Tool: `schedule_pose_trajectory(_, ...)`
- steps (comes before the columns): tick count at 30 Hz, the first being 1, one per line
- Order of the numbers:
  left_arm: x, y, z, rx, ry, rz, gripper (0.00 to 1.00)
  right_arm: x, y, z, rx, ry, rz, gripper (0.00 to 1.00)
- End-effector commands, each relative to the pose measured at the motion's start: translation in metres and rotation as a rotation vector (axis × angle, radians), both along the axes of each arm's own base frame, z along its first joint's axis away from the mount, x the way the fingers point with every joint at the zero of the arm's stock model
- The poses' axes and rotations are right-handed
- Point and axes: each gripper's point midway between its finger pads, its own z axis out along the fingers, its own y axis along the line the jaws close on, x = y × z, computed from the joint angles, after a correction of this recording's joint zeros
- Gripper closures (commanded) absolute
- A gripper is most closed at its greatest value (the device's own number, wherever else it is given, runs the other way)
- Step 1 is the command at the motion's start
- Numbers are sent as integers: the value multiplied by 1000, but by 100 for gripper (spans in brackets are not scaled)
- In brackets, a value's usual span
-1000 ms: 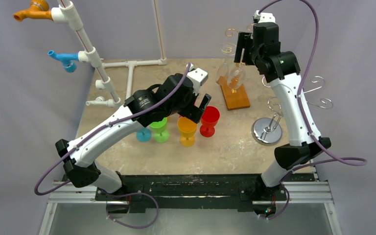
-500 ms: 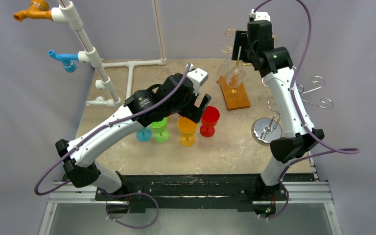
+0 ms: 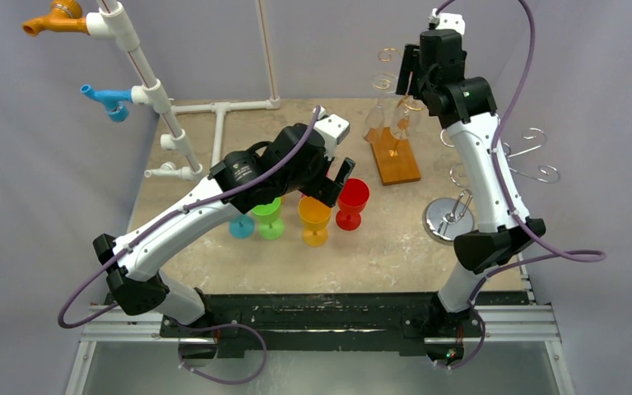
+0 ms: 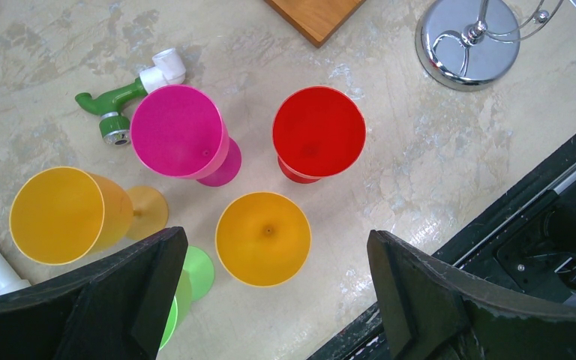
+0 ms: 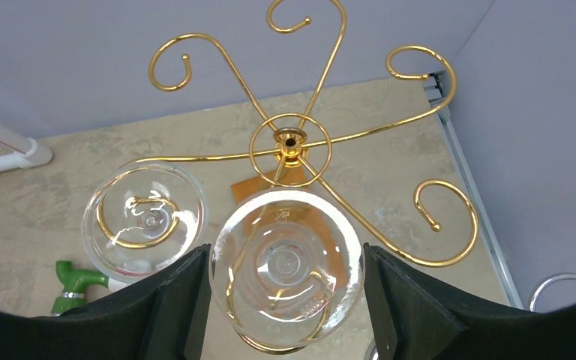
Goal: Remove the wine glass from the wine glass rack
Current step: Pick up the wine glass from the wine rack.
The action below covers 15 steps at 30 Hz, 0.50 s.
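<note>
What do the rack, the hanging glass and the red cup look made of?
The rack: metal wire, shiny gold finish, thin curled arms. The glass: clear glass or clear plastic; see-through with bright glints. The red cup: likely plastic, opaque, even matte color.

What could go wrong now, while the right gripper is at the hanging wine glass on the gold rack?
1. The right gripper flanks the wine glass, and gold wire of the rack shows through its foot; pulling against that wire might snag the foot and tip the rack.
2. The second glass hangs close beside it; a sideways swing could knock them together.
</note>
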Motion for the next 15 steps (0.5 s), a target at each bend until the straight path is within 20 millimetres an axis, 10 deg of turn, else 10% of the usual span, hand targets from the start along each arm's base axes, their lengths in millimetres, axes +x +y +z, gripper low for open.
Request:
schedule_pose_trajectory(1,4,-3,32,-84,-57,8,0,-5,-15,31,14,-91,-71,51)
schedule_pose_trajectory(15,4,-4,30,-90,-49,6,0,-15,-27,28,35,-78,-94,52)
